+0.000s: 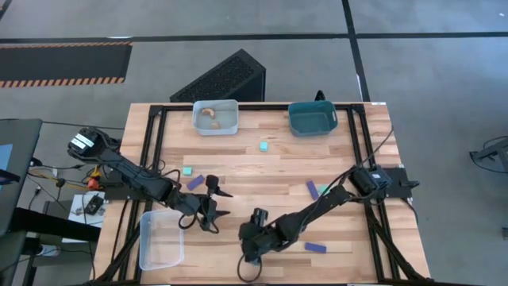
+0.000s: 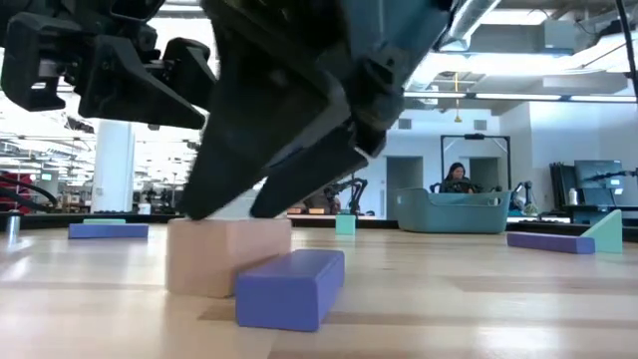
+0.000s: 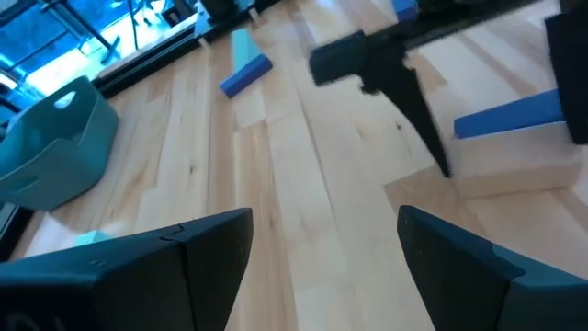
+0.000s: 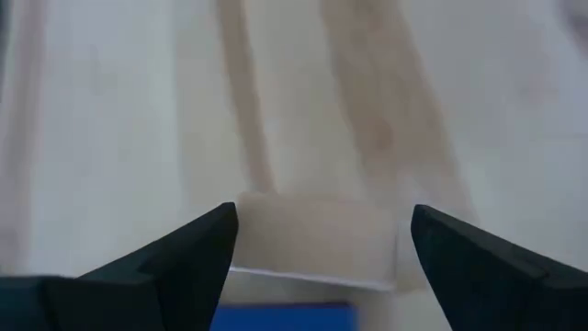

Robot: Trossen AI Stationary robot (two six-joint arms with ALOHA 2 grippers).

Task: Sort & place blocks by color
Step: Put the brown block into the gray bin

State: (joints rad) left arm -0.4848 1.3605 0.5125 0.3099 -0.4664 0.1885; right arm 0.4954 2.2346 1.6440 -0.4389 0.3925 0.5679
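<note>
A tan wooden block (image 2: 214,254) rests flat on the table near its near edge, with a dark blue bar (image 2: 291,287) lying against its near side. My right gripper (image 2: 234,211) is open and slants down over the tan block (image 4: 317,239), one finger on either side of it with gaps showing. The gripper (image 1: 252,245) hides the block from above. My left gripper (image 1: 224,203) hovers open just to the left, with nothing between its fingers (image 3: 322,248). More blocks lie apart: cyan cubes (image 1: 263,147) (image 1: 187,170) and blue bars (image 1: 195,182) (image 1: 313,188) (image 1: 315,247).
At the far edge stand a clear bin (image 1: 216,117) with a tan piece inside and a teal bin (image 1: 312,117). Another clear bin (image 1: 161,238) sits at the near left corner. A person sits in the room beyond the table (image 2: 457,179).
</note>
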